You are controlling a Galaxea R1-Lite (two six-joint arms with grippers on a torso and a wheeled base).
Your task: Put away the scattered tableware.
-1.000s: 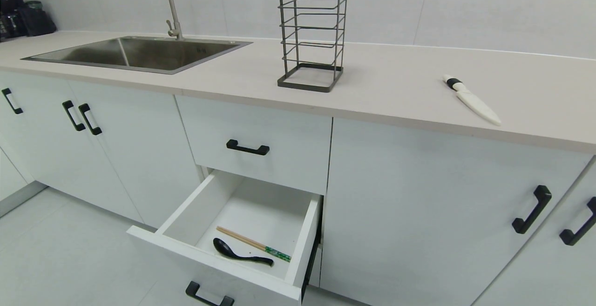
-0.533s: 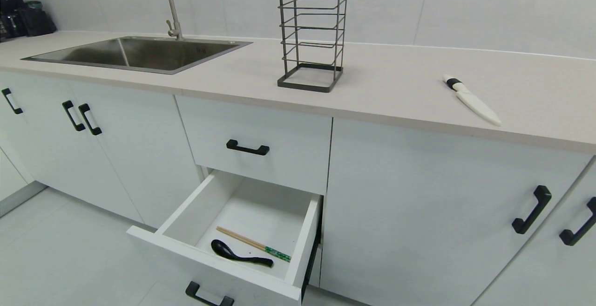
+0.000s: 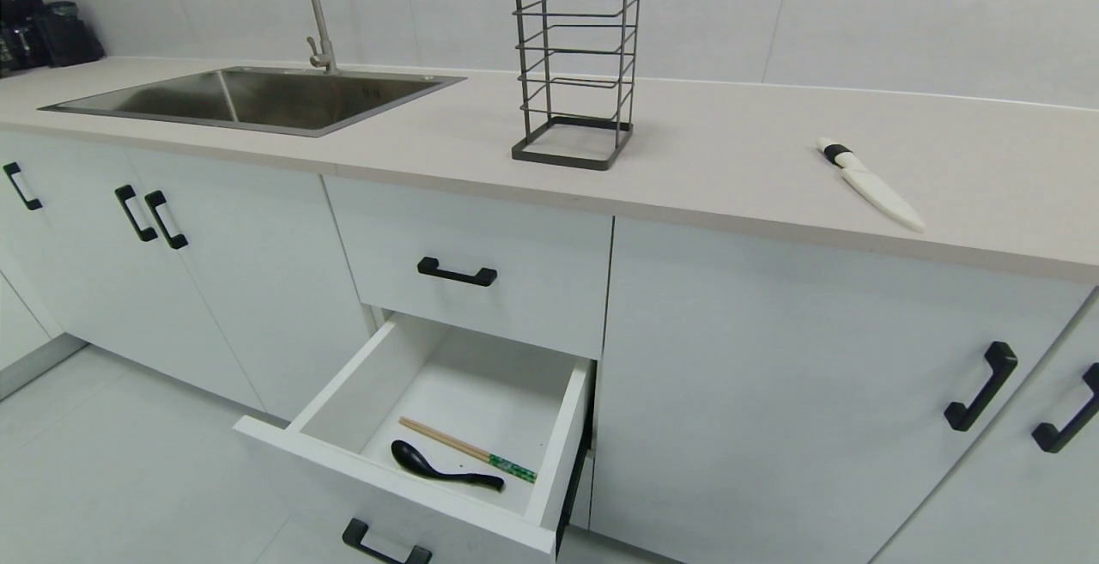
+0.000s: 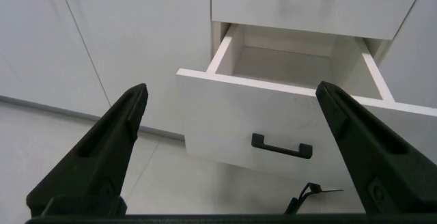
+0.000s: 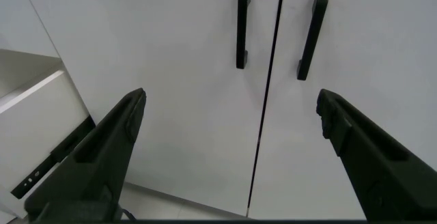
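- Comparing this moment with the earlier head frames, we find no clear change: the knife, the spoon and the chopsticks lie where they lay.
- We see the left fingers spread wide with nothing between them, touching nothing. They face the white front of the open drawer, whose black handle sits between the two tips but apart from them.
- We see the right fingers just as wide apart and bare, facing two shut cupboard doors with upright black handles.
- The knife lies flat on the bench near its front edge, toward the right end, with its banded handle end pointing to the back.
- The black spoon and the chopsticks lie side by side on the drawer's floor, close to its front wall. The chopsticks are just behind the spoon.
- A wire rack stands upright at mid-bench, and a sink is set in near the left end.
- Neither pair of fingers touches any tableware.
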